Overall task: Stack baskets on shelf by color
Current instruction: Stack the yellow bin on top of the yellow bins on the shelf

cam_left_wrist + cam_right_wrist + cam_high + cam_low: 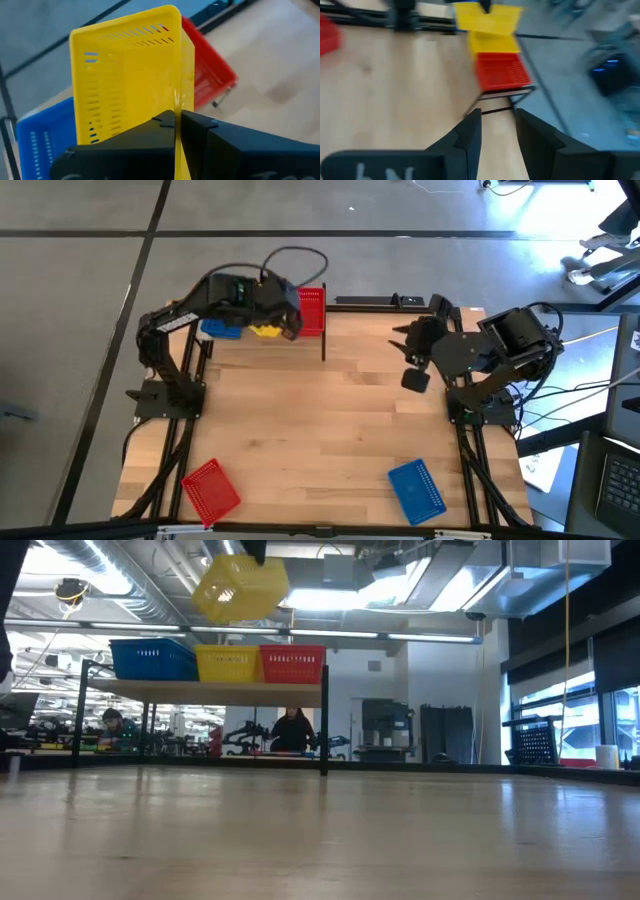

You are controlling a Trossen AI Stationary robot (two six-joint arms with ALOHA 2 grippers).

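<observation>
A yellow basket (240, 587) hangs tilted in the air above the shelf (200, 687), with my left gripper (177, 117) shut on it. On the shelf's plank a blue basket (152, 660), a yellow basket (228, 663) and a red basket (292, 663) stand side by side on their bottoms. A red basket (210, 488) and a blue basket (415, 488) lie on the table near its front edge. My right gripper (405, 345) stands open over the table's far right, holding nothing. My left gripper pinches one thin side wall of the yellow basket (176, 100) between its two fingers, the wall showing edge-on between them. The fingers slant down toward the shelf. The basket is lifted clear, tilted, over the baskets on the shelf.
The shelf's black post (323, 330) stands at its right end beside the red basket. The middle of the wooden tabletop (320, 420) lies bare. Beyond the table's far edge a person (292, 730) shows in the room.
</observation>
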